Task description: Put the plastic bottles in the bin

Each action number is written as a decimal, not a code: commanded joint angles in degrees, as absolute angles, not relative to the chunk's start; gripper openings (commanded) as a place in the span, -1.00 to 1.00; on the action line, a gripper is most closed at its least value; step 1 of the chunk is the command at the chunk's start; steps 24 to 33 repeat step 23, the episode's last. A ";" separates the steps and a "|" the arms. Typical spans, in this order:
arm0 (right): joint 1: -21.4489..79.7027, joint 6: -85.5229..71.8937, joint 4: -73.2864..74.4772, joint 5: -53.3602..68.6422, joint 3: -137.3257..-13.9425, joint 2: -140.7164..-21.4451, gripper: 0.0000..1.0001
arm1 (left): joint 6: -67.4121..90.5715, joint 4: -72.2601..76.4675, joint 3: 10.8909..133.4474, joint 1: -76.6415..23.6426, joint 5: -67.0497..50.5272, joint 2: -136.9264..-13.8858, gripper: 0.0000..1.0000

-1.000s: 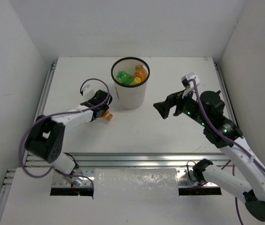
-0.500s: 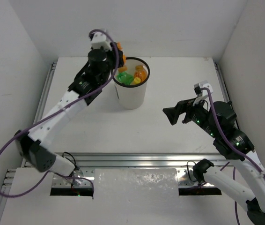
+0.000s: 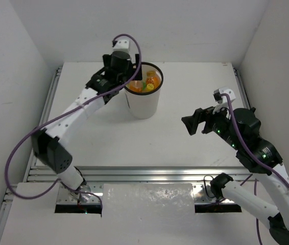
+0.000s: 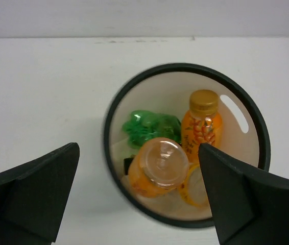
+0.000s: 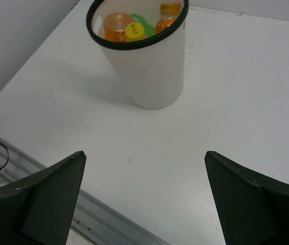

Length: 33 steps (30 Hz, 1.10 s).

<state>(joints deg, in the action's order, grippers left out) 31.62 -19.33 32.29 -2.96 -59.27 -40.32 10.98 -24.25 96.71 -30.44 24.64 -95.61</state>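
The bin [image 3: 143, 104] is a white wastebasket with a black rim, standing at the back middle of the table. Inside it are a green bottle [image 4: 149, 125], an upright orange bottle [image 4: 200, 125] and another orange bottle [image 4: 160, 163] with its base turned up toward the left wrist camera. My left gripper [image 3: 126, 76] hovers over the bin's left rim [image 4: 106, 138], open, with the upturned bottle below its gap [image 4: 138, 148]. My right gripper [image 3: 189, 125] hangs open and empty over the table, right of the bin [image 5: 152, 66]. No bottle lies on the table.
White walls close the table on three sides. A metal rail [image 3: 134, 173] runs along the near edge. The left arm stretches diagonally from its base to the bin.
My left arm lifted an orange bottle from the table beside the bin to above the rim, then opened; the bottle now sits inside. My right gripper drifted slightly right.
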 commanded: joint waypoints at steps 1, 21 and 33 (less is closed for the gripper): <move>31.55 -17.32 35.15 -9.73 -62.84 -39.65 0.98 | 14.84 -30.13 96.52 -30.32 34.17 -82.05 0.99; 31.55 -20.13 51.85 -26.19 -51.51 -25.14 0.98 | 21.62 -33.31 47.29 -30.32 45.70 -25.49 0.99; 31.64 -20.21 51.86 -26.54 -50.19 -25.22 0.98 | 21.88 -32.87 46.50 -30.32 45.71 -25.84 0.99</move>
